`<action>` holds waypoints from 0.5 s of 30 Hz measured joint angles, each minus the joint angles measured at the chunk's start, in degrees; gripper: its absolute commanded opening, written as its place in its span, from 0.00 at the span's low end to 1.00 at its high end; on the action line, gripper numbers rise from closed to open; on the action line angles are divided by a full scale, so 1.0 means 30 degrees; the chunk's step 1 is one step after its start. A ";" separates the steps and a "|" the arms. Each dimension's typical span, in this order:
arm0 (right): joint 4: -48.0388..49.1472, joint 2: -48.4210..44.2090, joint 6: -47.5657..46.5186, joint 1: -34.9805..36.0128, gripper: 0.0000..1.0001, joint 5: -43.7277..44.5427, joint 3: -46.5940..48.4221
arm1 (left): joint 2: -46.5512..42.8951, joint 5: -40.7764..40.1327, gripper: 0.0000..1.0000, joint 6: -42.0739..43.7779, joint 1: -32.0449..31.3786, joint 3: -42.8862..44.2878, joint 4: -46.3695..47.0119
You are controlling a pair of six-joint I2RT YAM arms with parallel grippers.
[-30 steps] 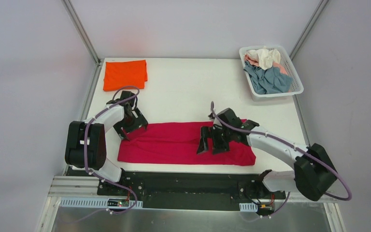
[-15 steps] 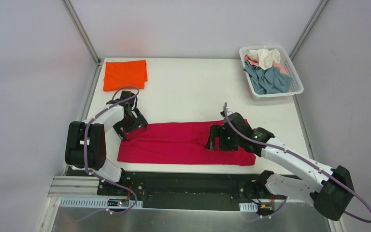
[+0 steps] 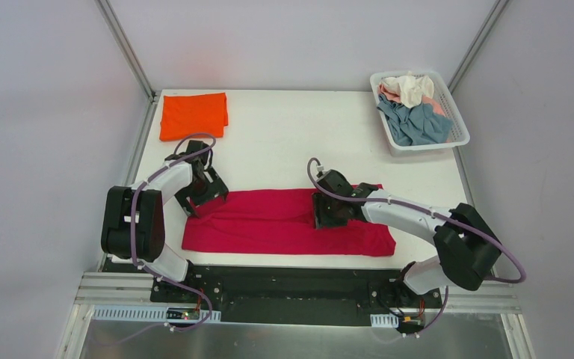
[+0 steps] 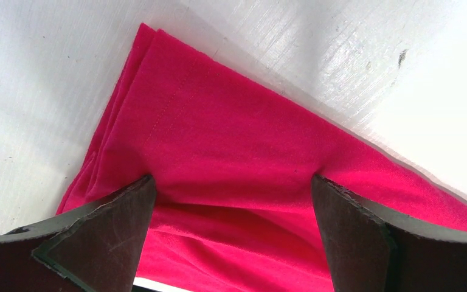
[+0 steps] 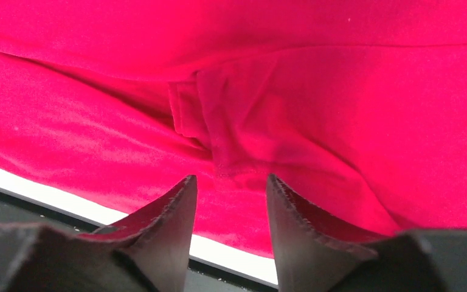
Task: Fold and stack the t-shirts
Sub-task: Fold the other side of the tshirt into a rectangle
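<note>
A crimson red t-shirt point(image 3: 269, 221) lies folded into a long strip near the table's front edge. My left gripper point(image 3: 204, 196) is open at its left end. Both wide-spread fingers press into the cloth point(image 4: 231, 140) around the left gripper's midpoint point(image 4: 232, 182). My right gripper point(image 3: 327, 212) hovers low over the strip right of its middle. The right gripper point(image 5: 231, 177) has its jaws narrowed but still apart, with a small raised fold of the red cloth point(image 5: 316, 109) just beyond the tips. A folded bright orange t-shirt point(image 3: 193, 114) lies at the far left corner.
A white slatted basket point(image 3: 456, 112) stands at the far right, holding a crumpled grey-blue shirt point(image 3: 417, 123), a cream one point(image 3: 409, 87) and a bit of pale pink cloth point(image 3: 437, 105). The table's front edge and black rail point(image 5: 48, 210) run just below the red strip.
The right gripper's jaws have come from wide apart to a narrow gap while the arm shifted over the strip's right half. The left arm has not moved.
</note>
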 measured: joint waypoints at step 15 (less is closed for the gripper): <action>0.0109 0.1370 0.0226 0.0481 0.00 0.0379 0.0350 | 0.0335 -0.0015 0.99 0.0015 0.0000 0.0248 -0.0219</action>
